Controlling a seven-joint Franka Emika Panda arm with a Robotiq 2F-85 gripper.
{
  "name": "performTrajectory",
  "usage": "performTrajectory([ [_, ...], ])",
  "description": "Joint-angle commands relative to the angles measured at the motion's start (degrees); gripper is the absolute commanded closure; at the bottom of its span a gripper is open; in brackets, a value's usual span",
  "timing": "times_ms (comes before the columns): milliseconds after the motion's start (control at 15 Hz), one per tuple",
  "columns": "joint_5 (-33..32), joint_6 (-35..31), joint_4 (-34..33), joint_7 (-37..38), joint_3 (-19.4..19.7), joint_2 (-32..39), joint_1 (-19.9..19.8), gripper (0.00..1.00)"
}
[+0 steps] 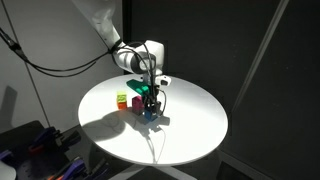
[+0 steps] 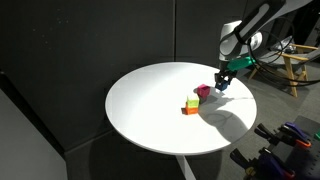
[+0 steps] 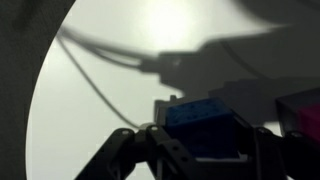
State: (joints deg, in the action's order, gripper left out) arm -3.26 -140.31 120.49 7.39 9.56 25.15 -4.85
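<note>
My gripper (image 1: 150, 108) hangs low over the round white table (image 1: 190, 130), and it also shows in an exterior view (image 2: 222, 84). In the wrist view a blue block (image 3: 203, 125) sits between the two dark fingers, which press against its sides; the gripper (image 3: 200, 150) is shut on it. The blue block (image 1: 151, 114) is clear of the table top. On the table lie a magenta block (image 2: 203, 91), a green block (image 2: 192, 103) and an orange block (image 2: 188, 110). The magenta block shows at the right edge of the wrist view (image 3: 305, 112).
The table stands on a single white pedestal (image 2: 186, 165) against black curtains. Black cables (image 1: 45, 60) hang from the arm. A wooden frame (image 2: 296, 65) and dark equipment (image 2: 285, 140) stand beyond the table edge.
</note>
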Motion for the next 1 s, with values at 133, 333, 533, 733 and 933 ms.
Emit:
performTrajectory([
  [133, -0.3, 2.7, -3.0, 1.7, -0.4, 0.8, 0.9, 0.66],
  [333, -0.3, 2.6, -3.5, 1.7, -0.8, 1.5, 1.4, 0.66],
  [533, -0.2, 2.6, -4.0, 1.5, -1.0, 2.2, 1.8, 0.66],
  [733, 0.0, 2.7, -4.6, 1.2, -1.4, 3.1, 2.0, 0.66],
  [933, 0.2, 2.9, -4.9, 1.1, -1.9, 3.4, 2.0, 0.66],
])
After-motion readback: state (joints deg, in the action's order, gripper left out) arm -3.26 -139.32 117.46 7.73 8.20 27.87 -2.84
